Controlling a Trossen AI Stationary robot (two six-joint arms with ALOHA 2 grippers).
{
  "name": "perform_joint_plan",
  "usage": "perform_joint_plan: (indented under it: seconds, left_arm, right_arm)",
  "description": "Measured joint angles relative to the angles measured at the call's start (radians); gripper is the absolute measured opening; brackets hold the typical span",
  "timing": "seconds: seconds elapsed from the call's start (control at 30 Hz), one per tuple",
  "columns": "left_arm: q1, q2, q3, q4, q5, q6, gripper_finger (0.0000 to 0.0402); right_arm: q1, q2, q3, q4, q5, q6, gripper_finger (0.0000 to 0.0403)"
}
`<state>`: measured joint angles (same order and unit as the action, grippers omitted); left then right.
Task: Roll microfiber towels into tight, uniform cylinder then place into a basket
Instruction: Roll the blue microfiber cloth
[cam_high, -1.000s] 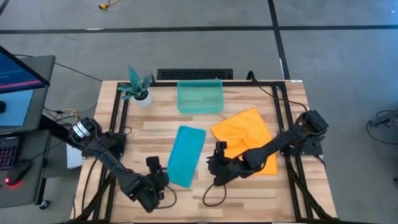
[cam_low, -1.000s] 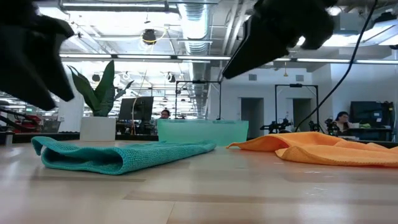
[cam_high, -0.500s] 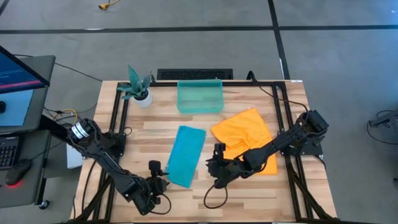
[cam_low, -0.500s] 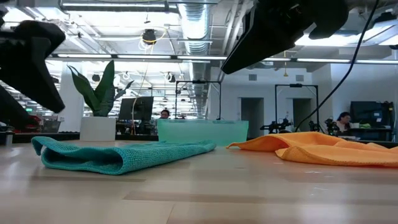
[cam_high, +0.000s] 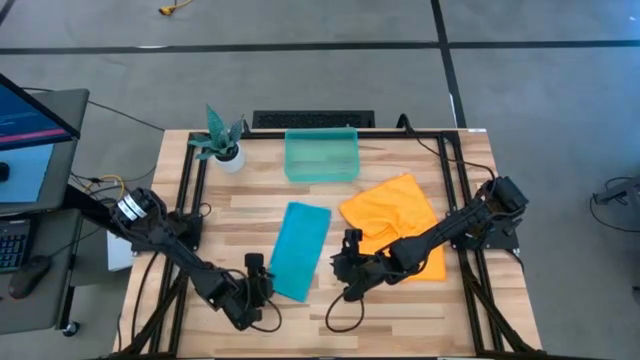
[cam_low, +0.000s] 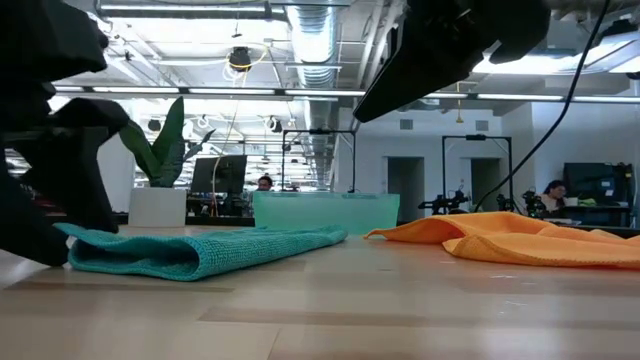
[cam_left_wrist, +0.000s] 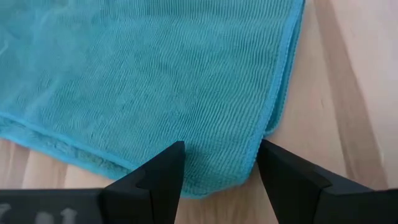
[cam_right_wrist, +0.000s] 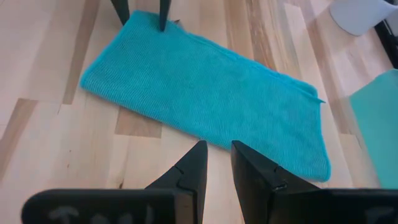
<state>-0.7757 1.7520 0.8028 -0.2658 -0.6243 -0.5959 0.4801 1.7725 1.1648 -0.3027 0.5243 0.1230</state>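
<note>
Right now your teal towel (cam_high: 301, 250) lies folded into a long strip in the middle of the table (cam_high: 400, 310), and the orange towel (cam_high: 397, 222) lies crumpled just beside it. The basket (cam_high: 321, 155) sits near the far edge, next to a small plant pot (cam_high: 230, 157).

From above you see your left gripper (cam_high: 259, 281) low at the near corner of the teal towel. Its wrist view shows the two fingers (cam_left_wrist: 163, 171) spread apart, one on each side of that corner, holding nothing. From table height you can see it reaches down to the wood.

Your right gripper (cam_high: 349, 266) hangs above the table between the two towels. Its fingers (cam_right_wrist: 189, 167) stand a little apart and hold nothing. The arm stretches across the orange towel.
</note>
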Motion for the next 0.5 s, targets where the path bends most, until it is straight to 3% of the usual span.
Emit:
perform_joint_plan:
  seconds: [0.23,0.5]
  left_arm:
    - [0.014,-0.004,-0.02,0.038,0.05,-0.036,0.0181]
    - [0.015,-0.002,-0.021,0.082,0.098,-0.02,0.0096]
  right_arm:
    - [-0.005,0.0,0.0,0.0,-0.018,0.0,0.0097]
    - [-0.005,0.007,0.001,0.012,-0.228,0.001,0.0097]
